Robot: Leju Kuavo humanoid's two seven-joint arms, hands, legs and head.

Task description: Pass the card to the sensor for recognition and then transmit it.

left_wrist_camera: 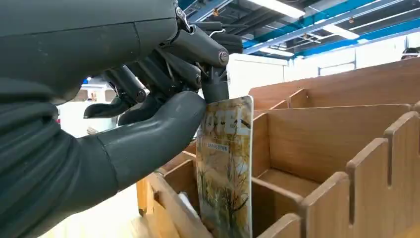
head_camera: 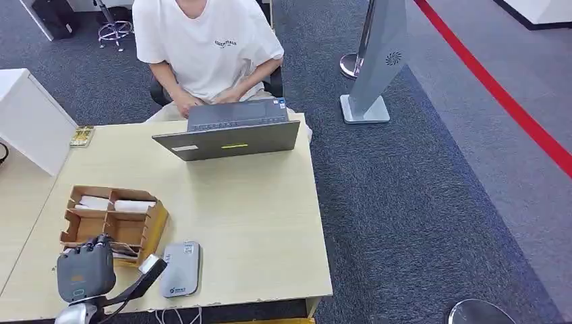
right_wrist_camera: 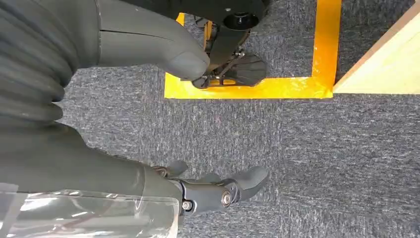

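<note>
the pale wooden table (head_camera: pixel 256 223) stands on dark grey carpet (head_camera: pixel 418 202) with a red stripe (head_camera: pixel 512 108) running off to the far right. at its near left, the left hand (left_wrist_camera: pixel 148 99) pinches the card (left_wrist_camera: pixel 225 168) upright in a slot of the wooden box (head_camera: pixel 111 223), the grey sensor (head_camera: pixel 181 268) just right of it. a person (head_camera: pixel 206 47) sits behind a laptop (head_camera: pixel 229 131). the right hand (right_wrist_camera: pixel 163 114) hangs over carpet, fingers apart, empty.

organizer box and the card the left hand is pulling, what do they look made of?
Organizer box: looks like thin plywood or fibreboard, matte brown, with slotted dividers and darker cut edges.
Card: probably plastic, glossy; it catches light, carries a printed picture, and stands flat and stiff where the left hand pinches its upper edge.
</note>
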